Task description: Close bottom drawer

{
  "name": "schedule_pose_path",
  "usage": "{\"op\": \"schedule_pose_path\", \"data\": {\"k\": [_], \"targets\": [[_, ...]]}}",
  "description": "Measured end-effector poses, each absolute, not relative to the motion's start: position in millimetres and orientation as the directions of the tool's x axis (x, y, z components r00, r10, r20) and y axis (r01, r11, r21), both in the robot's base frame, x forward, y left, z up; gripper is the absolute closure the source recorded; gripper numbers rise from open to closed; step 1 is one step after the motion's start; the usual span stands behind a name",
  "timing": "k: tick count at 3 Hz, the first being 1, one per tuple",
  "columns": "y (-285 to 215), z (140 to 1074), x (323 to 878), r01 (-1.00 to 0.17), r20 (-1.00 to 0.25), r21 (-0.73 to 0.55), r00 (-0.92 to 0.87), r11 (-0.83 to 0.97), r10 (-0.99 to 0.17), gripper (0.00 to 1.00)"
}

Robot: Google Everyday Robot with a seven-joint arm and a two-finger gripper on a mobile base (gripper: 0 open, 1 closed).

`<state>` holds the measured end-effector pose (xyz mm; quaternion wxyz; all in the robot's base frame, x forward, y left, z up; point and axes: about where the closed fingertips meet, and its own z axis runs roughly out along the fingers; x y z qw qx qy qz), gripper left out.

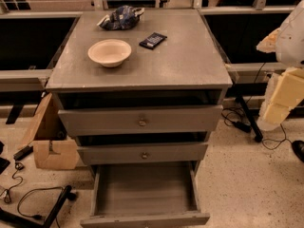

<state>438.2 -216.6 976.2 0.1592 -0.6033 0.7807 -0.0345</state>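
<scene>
The grey cabinet (142, 61) stands in the middle of the camera view with three drawers. The bottom drawer (145, 189) is pulled far out toward me. Its plain grey inside is bare and its slim front panel (145, 220) lies at the lower edge of the view; its knob is hidden. The top drawer (140, 120) and the middle drawer (142, 153) stick out a little, each with a small round knob. My gripper (281, 99), cream and white, hangs at the right edge, level with the top drawer and well apart from the cabinet.
On the cabinet top are a cream bowl (109, 52), a dark flat packet (153, 40) and a crumpled blue bag (119, 17). A cardboard box (50, 141) and cables (33, 198) lie on the floor at left. A black stand leg (247, 113) and cables lie at right.
</scene>
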Motion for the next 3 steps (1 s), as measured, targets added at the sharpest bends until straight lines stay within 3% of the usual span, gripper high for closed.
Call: {"op": "schedule_pose_path", "data": {"k": [1, 3], "targets": [[-216, 976, 439, -0.929, -0.212, -0.255, -0.219, 0.27, -0.953, 0.0], [-225, 888, 444, -0.927, -0.238, -0.242, -0.229, 0.285, -0.944, 0.0]]}}
